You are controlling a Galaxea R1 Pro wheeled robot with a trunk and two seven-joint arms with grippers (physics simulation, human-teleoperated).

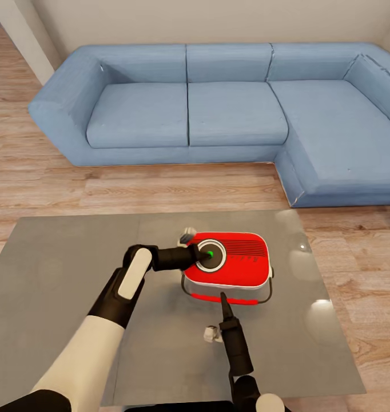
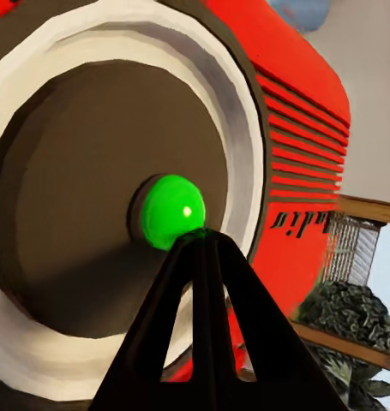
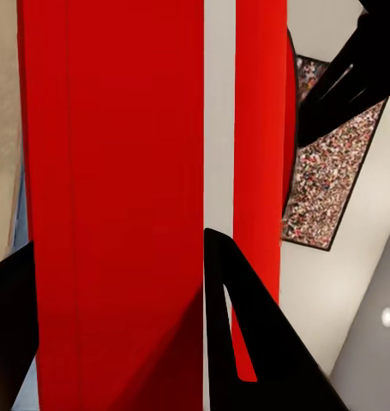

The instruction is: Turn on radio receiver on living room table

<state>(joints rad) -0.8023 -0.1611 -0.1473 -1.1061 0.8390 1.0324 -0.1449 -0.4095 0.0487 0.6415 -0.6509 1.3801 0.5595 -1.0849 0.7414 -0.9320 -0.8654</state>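
Left gripper (image 1: 202, 256): jaws pressed together, tip against the green button (image 2: 171, 211) at the centre of the dial (image 1: 211, 257). Right gripper (image 1: 223, 300): jaw state cannot be determined; tip beside the radio receiver (image 1: 235, 267), which lies face up on the table (image 1: 58, 274). Judged light, rigid, liable to slide on glossy glass; press the button, brace the side.

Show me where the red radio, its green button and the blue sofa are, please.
radio receiver (image 1: 241, 266): head view, on its red top face.
green button (image 2: 171, 211): left wrist view, on the button's centre, inside the dial.
sofa (image 1: 189, 111): head view, on the middle seat cushion.
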